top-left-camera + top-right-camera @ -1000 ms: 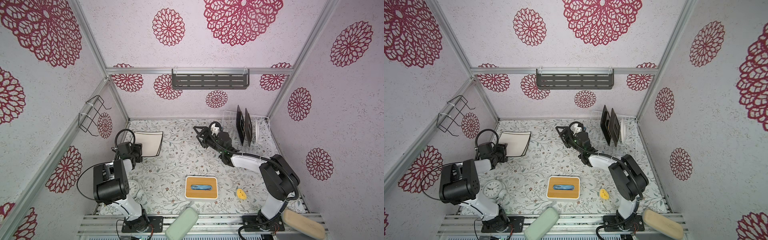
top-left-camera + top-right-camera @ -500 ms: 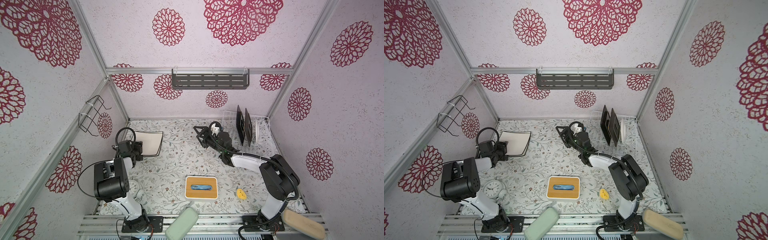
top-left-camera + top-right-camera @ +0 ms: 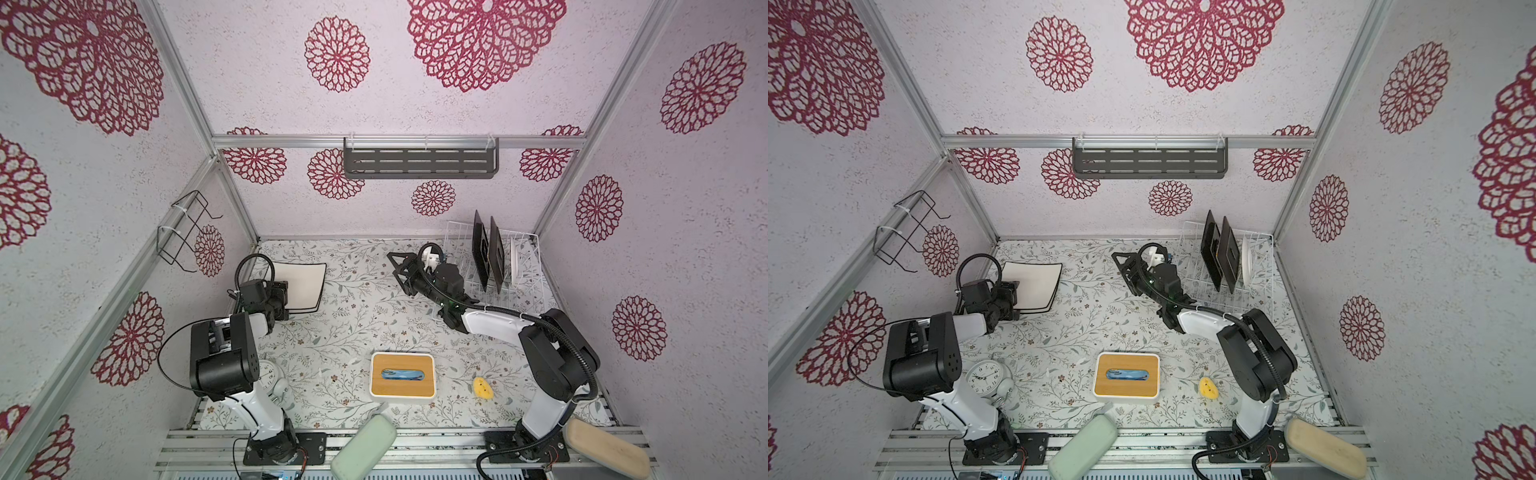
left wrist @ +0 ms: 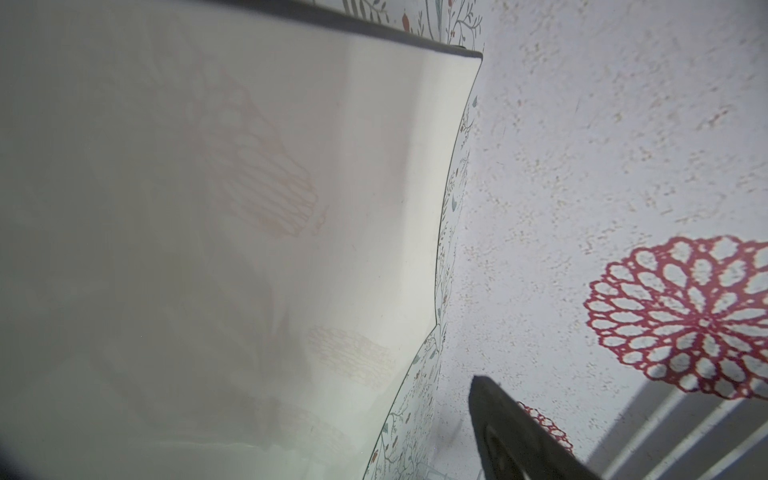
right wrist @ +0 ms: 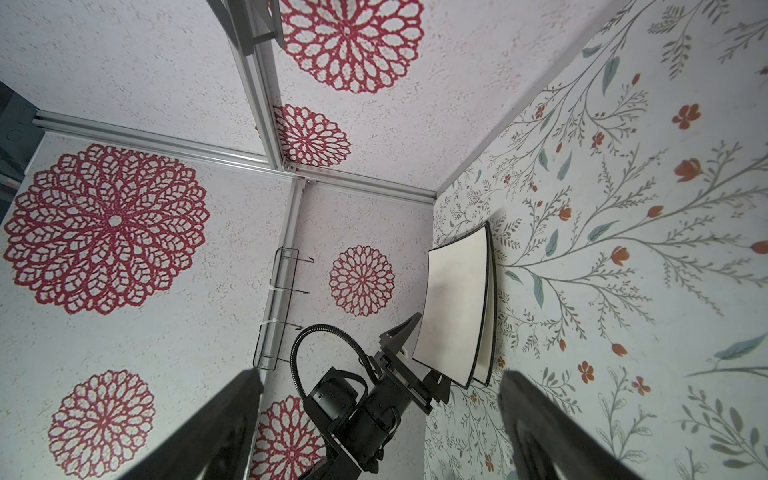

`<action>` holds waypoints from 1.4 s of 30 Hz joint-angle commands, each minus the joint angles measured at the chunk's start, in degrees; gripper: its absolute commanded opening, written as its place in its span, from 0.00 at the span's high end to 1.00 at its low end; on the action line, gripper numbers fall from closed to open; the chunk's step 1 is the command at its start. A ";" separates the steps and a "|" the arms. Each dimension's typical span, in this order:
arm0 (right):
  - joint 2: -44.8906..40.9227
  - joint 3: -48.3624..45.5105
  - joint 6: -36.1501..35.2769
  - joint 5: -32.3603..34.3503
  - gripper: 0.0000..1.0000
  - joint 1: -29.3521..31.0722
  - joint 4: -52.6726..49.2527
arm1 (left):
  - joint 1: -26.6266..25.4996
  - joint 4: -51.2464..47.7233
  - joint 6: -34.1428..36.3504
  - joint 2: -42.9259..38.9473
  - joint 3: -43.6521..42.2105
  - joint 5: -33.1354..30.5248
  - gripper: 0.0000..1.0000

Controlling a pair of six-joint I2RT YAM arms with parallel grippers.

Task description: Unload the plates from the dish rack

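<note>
At the far right corner of the worktop (image 3: 353,320) I see the rack (image 3: 525,282) with three plates standing on edge in it: two black plates (image 3: 482,253) side by side toward its left, and the round plate (image 3: 514,262) just to their right, nearer the side wall. Over by the far left corner the two cream plates (image 3: 301,282) lie flat, one stacked on the other, the upper one slightly askew so the lower one's dark-lined rim shows along one side. My left gripper (image 3: 283,300) sits at their near edge with its jaws spread. In the right wrist view the fingers straddle the stack's corner, and the left wrist view shows one finger (image 4: 519,436) clear of the plate, so nothing is clamped. My right gripper (image 3: 399,272) hangs just left of the rack, jaws wide apart and empty. Near the front edge sit a box (image 3: 402,374) and a clock (image 3: 984,376).
</note>
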 commanded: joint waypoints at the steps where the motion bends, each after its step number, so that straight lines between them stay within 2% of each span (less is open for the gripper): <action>1: -0.53 0.28 0.43 -0.32 0.08 -0.44 2.39 | -0.73 3.05 0.57 -1.28 1.22 -1.53 0.13; 6: -0.49 0.48 0.49 -0.40 0.08 -0.44 2.39 | -0.74 1.44 1.55 -1.40 1.68 -1.45 0.12; 16: -0.82 -0.27 0.49 -0.23 0.08 -0.44 2.64 | -1.20 -7.44 5.91 -5.63 2.09 -5.81 0.06; 28: -1.50 -0.89 0.54 -0.23 0.08 -0.44 3.07 | -1.31 -8.62 6.73 -5.92 1.70 -5.17 0.00; 42: -1.44 -1.74 1.06 -0.14 0.08 -0.44 4.26 | -2.91 -10.39 7.76 -8.11 -1.13 -7.40 0.03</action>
